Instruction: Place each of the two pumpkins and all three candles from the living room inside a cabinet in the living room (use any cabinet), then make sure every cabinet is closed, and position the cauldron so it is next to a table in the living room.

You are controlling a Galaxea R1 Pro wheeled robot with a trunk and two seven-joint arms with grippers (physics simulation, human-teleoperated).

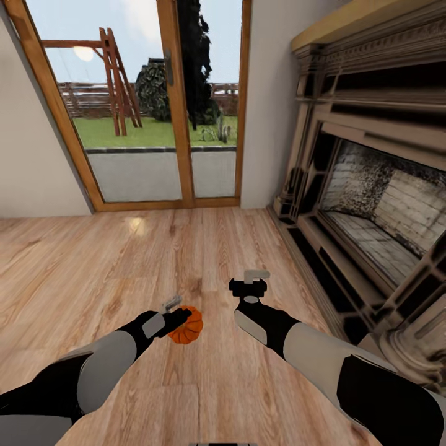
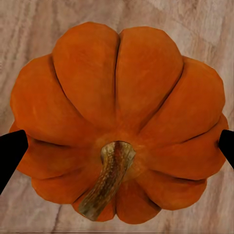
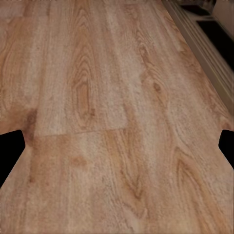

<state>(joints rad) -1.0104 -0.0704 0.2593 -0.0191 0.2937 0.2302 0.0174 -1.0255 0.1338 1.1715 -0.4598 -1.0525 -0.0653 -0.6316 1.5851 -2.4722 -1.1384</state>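
Both arms are reaching forward over the plank floor: the left gripper is clamping a pumpkin, the right gripper is hanging spread wide, holding nothing.

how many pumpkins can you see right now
1. The pumpkin sits between the fingers of the left tool, above the wood floor. The second may be out of frame.
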